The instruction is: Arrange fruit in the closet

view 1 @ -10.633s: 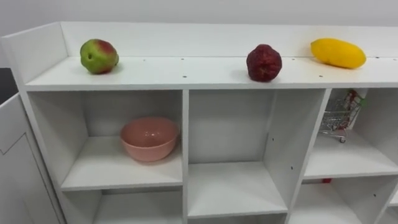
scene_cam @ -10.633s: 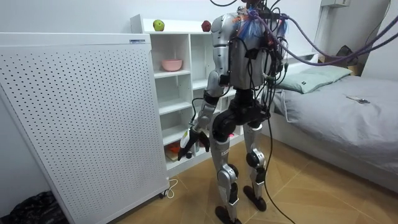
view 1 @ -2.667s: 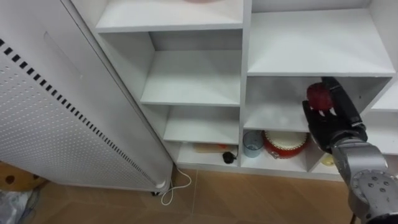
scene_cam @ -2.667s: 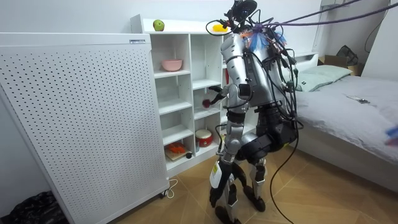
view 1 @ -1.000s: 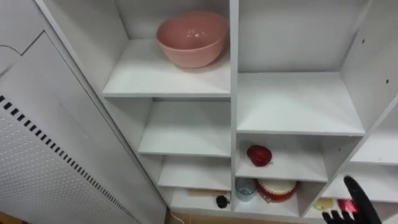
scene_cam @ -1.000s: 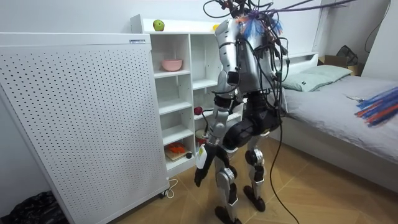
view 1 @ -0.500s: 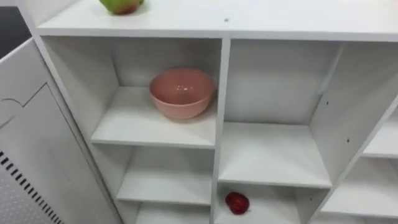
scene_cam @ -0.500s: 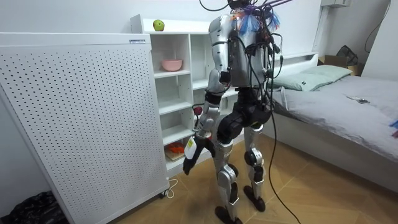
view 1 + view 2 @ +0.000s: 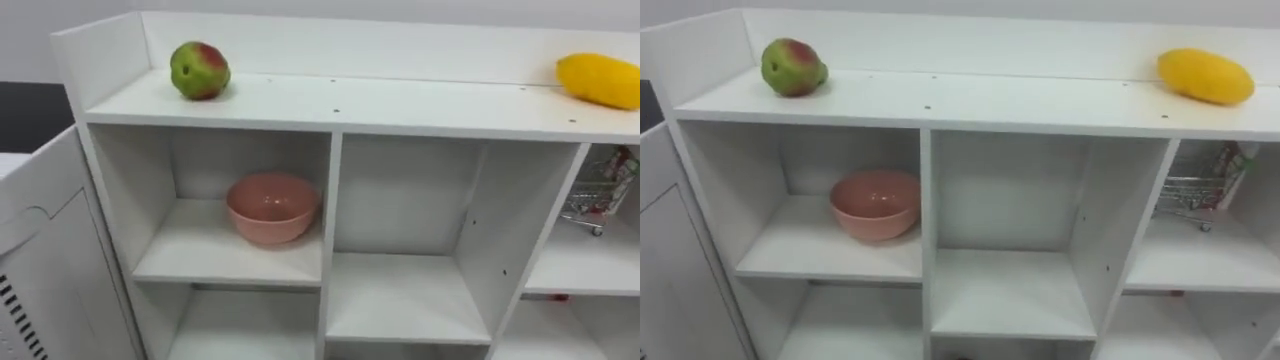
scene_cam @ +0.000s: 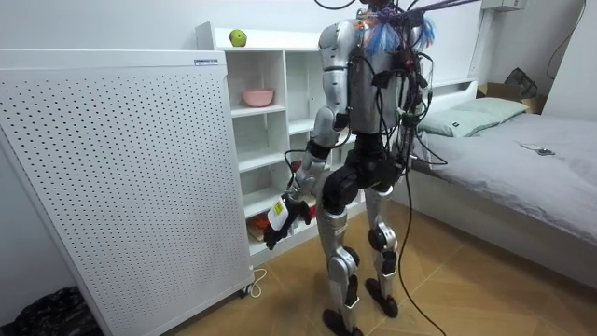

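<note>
A green and red fruit (image 9: 200, 70) lies at the left end of the white closet's top board (image 9: 400, 105). At the right end rests a yellow mango (image 9: 600, 80). In the room view I stand upright, facing the closet, close to its middle column. A dark red fruit (image 10: 296, 165) shows there on a lower middle shelf, just beside my arm. My left hand (image 10: 280, 221) hangs low at my side in front of the bottom shelves, fingers loose and holding nothing.
A pink bowl (image 9: 272, 207) sits in the upper left compartment. A small wire shopping cart (image 9: 595, 190) stands in the upper right one. A white perforated panel (image 10: 112, 177) flanks the closet on my left. A bed (image 10: 522, 149) is to my right.
The red fruit, held in my right hand 2.7 s ago, lay on the lower shelf a second ago. I have straightened up; my view rose from the low shelves to the top board.
</note>
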{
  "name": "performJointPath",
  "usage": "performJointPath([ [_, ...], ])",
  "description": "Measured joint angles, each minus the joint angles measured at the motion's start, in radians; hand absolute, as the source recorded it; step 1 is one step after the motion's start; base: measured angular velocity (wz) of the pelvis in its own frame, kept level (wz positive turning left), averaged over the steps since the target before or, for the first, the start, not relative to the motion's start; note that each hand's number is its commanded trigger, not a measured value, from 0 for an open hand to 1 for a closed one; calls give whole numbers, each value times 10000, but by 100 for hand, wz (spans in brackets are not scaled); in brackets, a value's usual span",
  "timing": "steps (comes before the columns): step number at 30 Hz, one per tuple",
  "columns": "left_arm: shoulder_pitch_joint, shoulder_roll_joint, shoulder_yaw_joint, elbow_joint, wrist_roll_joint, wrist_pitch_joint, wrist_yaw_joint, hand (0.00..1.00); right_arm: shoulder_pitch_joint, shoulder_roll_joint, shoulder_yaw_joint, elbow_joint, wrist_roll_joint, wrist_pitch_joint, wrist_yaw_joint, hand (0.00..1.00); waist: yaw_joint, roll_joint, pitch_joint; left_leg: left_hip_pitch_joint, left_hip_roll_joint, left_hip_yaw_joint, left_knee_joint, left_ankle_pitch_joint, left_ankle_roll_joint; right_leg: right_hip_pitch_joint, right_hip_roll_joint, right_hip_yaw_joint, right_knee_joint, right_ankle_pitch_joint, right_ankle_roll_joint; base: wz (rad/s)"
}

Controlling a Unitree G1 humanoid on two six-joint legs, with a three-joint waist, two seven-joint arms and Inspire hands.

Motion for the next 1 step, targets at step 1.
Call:
performJointPath([
  [1,17,0,9,73,4,14,0,0,35,18,11,8,-313,29,-6,0,0,10,-3,26,7,63,-6,0,-1,3,7,38,4,6,-4,-12],
])
